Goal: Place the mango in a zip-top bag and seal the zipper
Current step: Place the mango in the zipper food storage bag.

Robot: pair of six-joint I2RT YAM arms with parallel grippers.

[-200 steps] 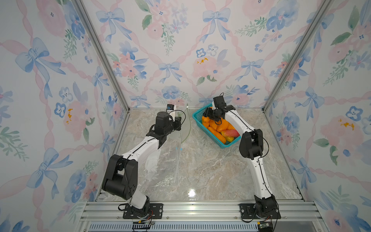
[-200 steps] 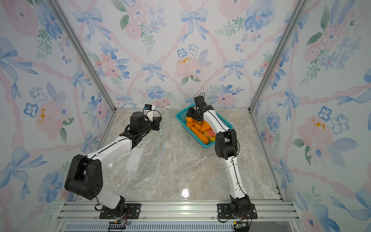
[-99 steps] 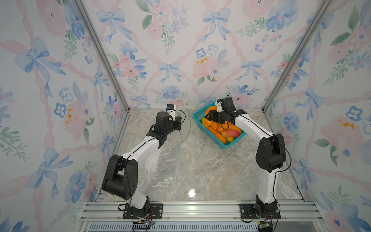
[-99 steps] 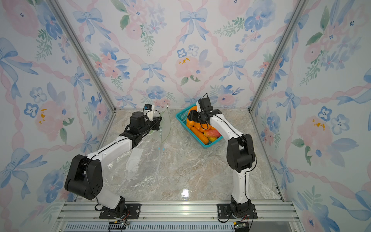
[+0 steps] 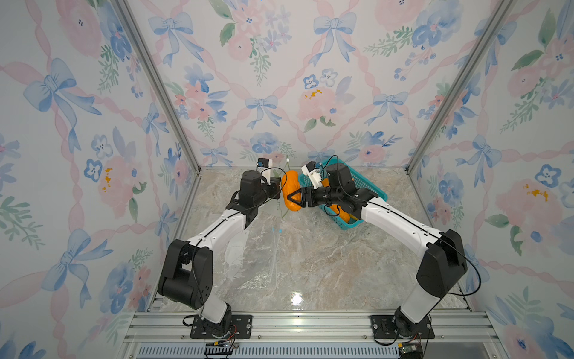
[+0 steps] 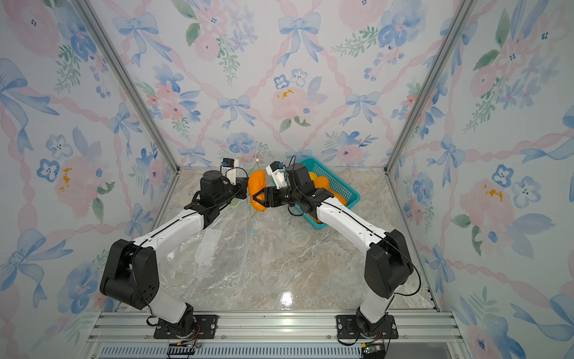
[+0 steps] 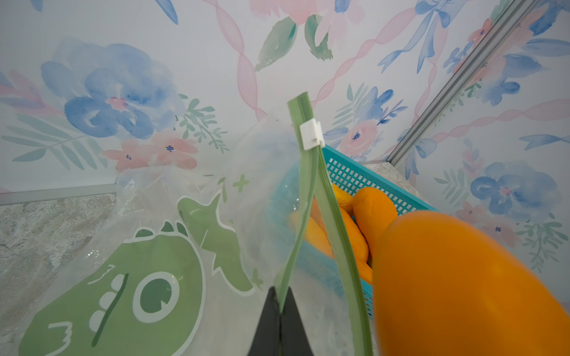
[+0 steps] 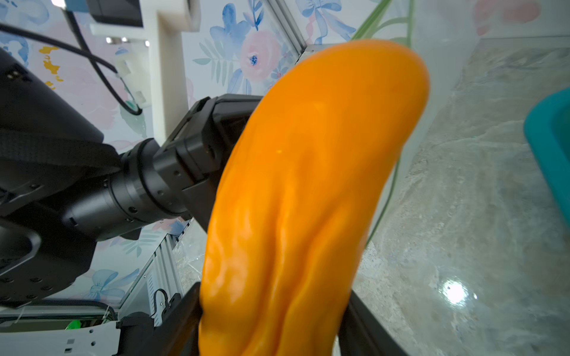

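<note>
The orange mango (image 5: 290,190) (image 6: 257,188) hangs in the air, with my right gripper (image 5: 293,199) (image 8: 271,308) shut on its lower part. It fills the right wrist view and sits right beside my left gripper (image 5: 278,191) (image 7: 280,297). That gripper is shut on one green zipper strip (image 7: 300,185) of the clear zip-top bag (image 7: 138,262), which has a green dinosaur print. The bag's mouth gapes slightly, and its white slider (image 7: 311,134) sits at the far end of the zipper. The rest of the bag (image 5: 245,248) (image 6: 211,248) drapes down onto the marble table.
A teal basket (image 5: 371,190) (image 6: 341,186) (image 7: 354,172) with several more orange fruits stands at the back, just right of the grippers. Floral walls close in the back and both sides. The arm bases sit on the metal rail at the front.
My right arm has lifted the mango out of the basket and swung it left to the bag's mouth. The left arm has held still with the bag.
</note>
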